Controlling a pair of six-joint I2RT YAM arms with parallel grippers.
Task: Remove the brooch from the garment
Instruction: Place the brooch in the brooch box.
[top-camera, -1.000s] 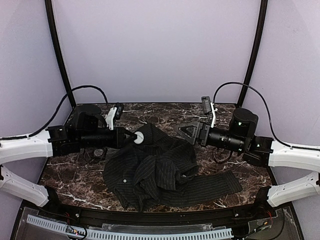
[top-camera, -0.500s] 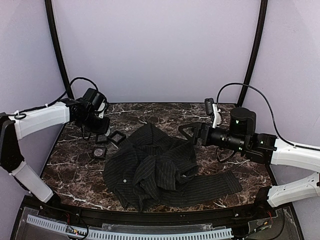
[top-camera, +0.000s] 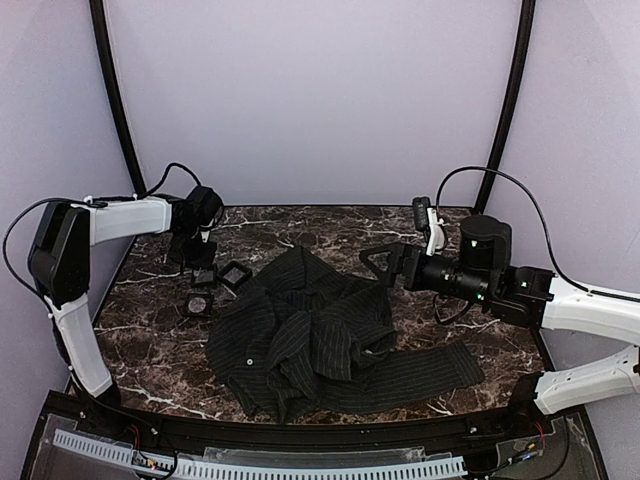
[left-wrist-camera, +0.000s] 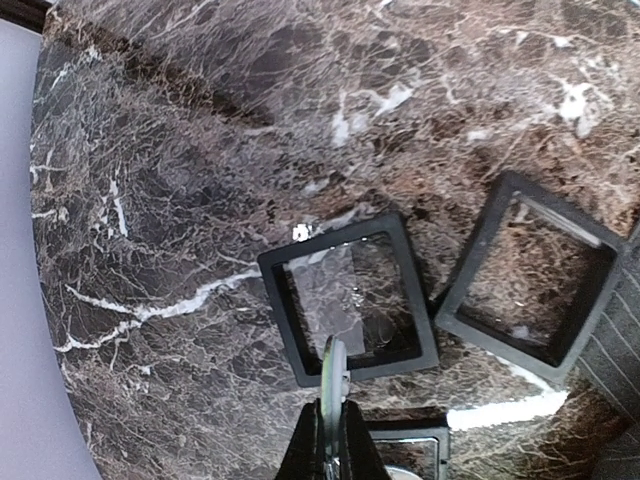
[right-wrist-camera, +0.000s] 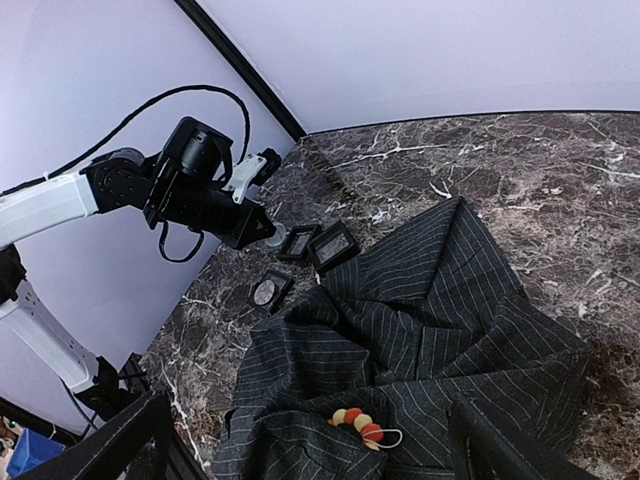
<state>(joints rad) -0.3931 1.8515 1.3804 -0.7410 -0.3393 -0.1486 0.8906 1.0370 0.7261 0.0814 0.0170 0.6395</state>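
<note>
The brooch (right-wrist-camera: 358, 426), a small cluster of orange, red and white beads, sits half tucked in a fold of the dark pinstriped garment (right-wrist-camera: 430, 300); I cannot make it out in the top view. My right gripper (right-wrist-camera: 305, 405) is open and hovers well above it. In the top view it (top-camera: 375, 262) is over the garment's (top-camera: 310, 335) far right edge. My left gripper (left-wrist-camera: 335, 410) is shut on a thin white round disc (left-wrist-camera: 335, 372), seen edge-on. It hangs over a square black box (left-wrist-camera: 290, 330) at the back left (top-camera: 200, 262).
Three small square black boxes lie left of the garment (top-camera: 235, 275) (top-camera: 203, 277) (top-camera: 197, 302); the nearest one holds a round pale thing (right-wrist-camera: 266, 291). A second open box (left-wrist-camera: 480, 270) shows in the left wrist view. Black frame posts stand at the back corners.
My left arm has swung from the garment's middle to the back left, carrying the white disc, and now hangs over the black boxes. My right gripper has barely moved.
</note>
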